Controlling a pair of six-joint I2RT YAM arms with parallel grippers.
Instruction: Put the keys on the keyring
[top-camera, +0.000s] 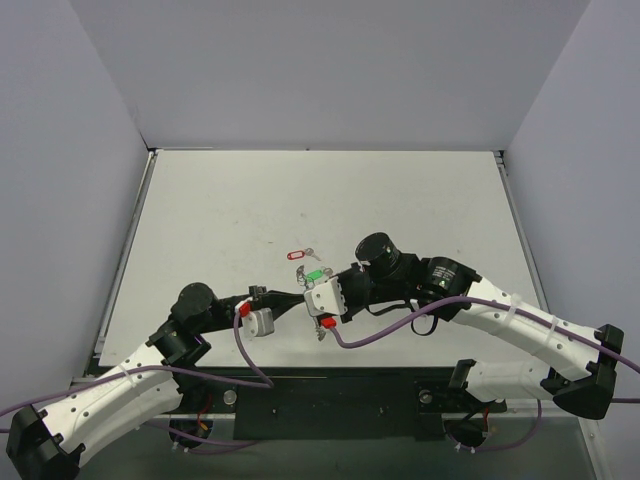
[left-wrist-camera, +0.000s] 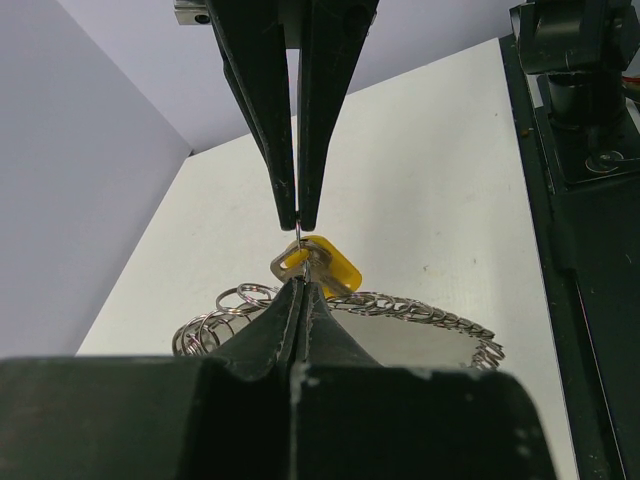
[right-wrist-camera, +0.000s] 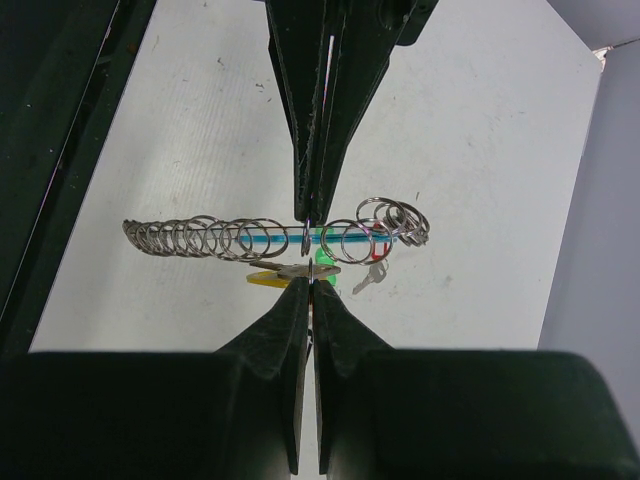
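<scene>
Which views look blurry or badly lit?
Top external view: even light, faint shadows, nothing blurred. Left wrist view: yellow-tagged key sharp, left fingers black and featureless. Right wrist view: keyring crisp, coils glinting, right fingers likewise underexposed.

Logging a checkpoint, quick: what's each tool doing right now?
Left tool: closed, apparently on the keyring.
Right tool: closed, apparently on the yellow-tagged key.

1. A white bench (top-camera: 250, 200), lightly scuffed and speckled, fills the middle.
2. Plain grey-lavender panels close it in: a back wall (top-camera: 330, 70), a left wall (top-camera: 60, 200) and a right wall (top-camera: 590, 150).
3. A black rail (top-camera: 330, 400) lines the near edge.
4. The light is soft and even.
</scene>
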